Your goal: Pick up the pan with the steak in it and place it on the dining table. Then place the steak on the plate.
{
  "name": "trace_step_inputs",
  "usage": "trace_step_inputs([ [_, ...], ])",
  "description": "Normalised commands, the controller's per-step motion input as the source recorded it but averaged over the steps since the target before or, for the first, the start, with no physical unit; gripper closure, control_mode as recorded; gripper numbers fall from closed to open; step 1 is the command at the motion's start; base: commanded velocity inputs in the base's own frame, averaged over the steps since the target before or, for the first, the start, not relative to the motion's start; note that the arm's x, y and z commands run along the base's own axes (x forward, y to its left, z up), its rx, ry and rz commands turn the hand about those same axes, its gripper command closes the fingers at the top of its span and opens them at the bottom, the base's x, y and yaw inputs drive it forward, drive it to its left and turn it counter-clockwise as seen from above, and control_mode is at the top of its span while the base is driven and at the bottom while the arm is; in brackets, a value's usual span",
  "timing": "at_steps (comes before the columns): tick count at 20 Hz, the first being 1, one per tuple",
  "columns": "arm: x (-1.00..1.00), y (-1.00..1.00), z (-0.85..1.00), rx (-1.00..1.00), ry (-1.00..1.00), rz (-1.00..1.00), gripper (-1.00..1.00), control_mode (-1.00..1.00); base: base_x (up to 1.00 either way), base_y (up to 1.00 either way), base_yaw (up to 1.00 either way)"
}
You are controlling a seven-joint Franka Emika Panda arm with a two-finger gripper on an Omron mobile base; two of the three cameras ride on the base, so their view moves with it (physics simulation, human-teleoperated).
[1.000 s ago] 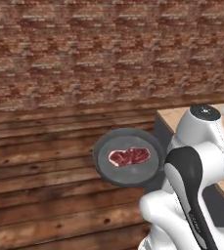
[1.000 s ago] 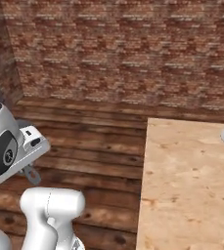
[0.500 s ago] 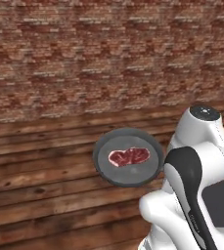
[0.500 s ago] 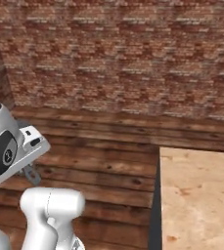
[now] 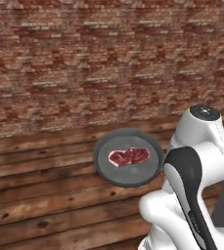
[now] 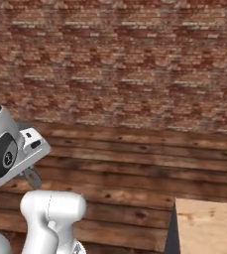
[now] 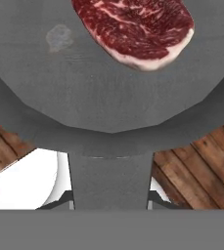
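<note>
1. Base views have been swung since a second ago: the desk (image 6: 209,225) has slid from mid-right to the lower right corner of the right base view; pan and steak are kept at the same spot relative to the arm.
2. Pan (image 5: 128,157): round, dark grey, shallow rim, carried level above the wood floor (image 5: 40,195).
3. Steak (image 5: 129,156): red, white marbling, lying flat near the pan's centre.
4. End effector (image 7: 111,205) is seen clamped on the pan's handle (image 7: 109,180).

Rendered home kitchen/dining space: red brick wall (image 6: 125,59), dark plank floor (image 6: 135,168), light wood dining table (image 6: 209,228) corner, pan (image 5: 128,158) with steak (image 5: 129,156).
</note>
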Motion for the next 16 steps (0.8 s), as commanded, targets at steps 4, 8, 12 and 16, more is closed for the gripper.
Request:
trace_step_inputs([
  [4, 0.0, 0.0, 0.0, 0.0, 0.0, 0.0, 1.0, 1.0, 1.0, 0.38, -0.08],
  [8, 0.0, 0.0, 0.0, 0.0, 0.0, 0.0, 1.0, 1.0, 1.0, 0.35, -0.08],
  [12, 0.0, 0.0, 0.0, 0.0, 0.0, 0.0, 1.0, 1.0, 1.0, 0.29, -0.08],
  [16, 0.0, 0.0, 0.0, 0.0, 0.0, 0.0, 1.0, 1.0, 0.88, 0.21, -0.15],
])
